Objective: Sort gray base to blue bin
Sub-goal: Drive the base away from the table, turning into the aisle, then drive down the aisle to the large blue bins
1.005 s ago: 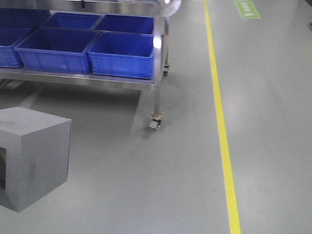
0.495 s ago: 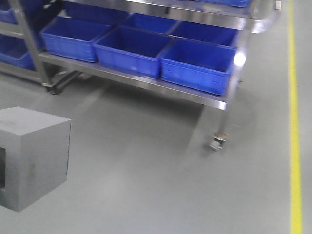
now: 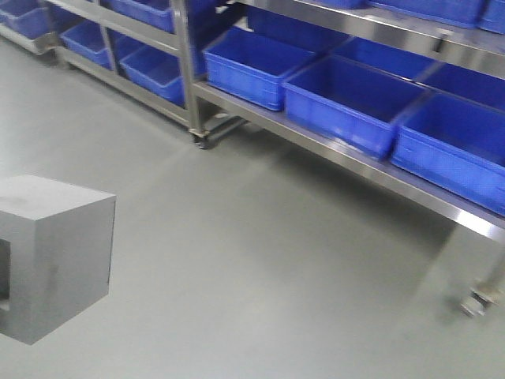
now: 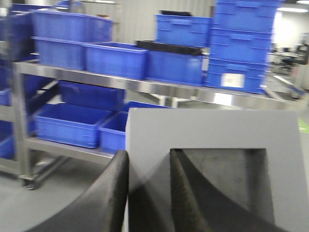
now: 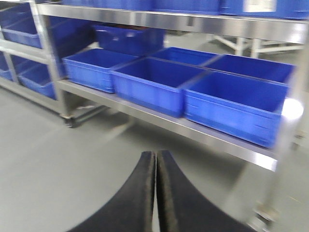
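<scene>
The gray base (image 3: 55,253) is a matte gray cube hanging above the floor at the lower left of the front view. In the left wrist view, the gray base (image 4: 212,128) fills the lower right with its square recess facing the camera. My left gripper (image 4: 148,154) is shut on the cube's wall, one finger outside and one inside the recess. My right gripper (image 5: 156,153) is shut with nothing in it, above bare floor. Several blue bins (image 3: 331,118) stand on the rack's low shelf ahead, and a blue bin (image 5: 149,84) is also in the right wrist view.
A steel rack (image 3: 183,63) on caster wheels (image 3: 203,140) runs across the back and right, with another caster (image 3: 477,304) at the lower right. More blue crates (image 4: 241,43) are stacked on its upper shelf. Gray floor lies between me and the rack.
The front view has swung left: the yellow floor line left the frame and the rack of bins now spans the back and right. The cube keeps its place in the frame.
</scene>
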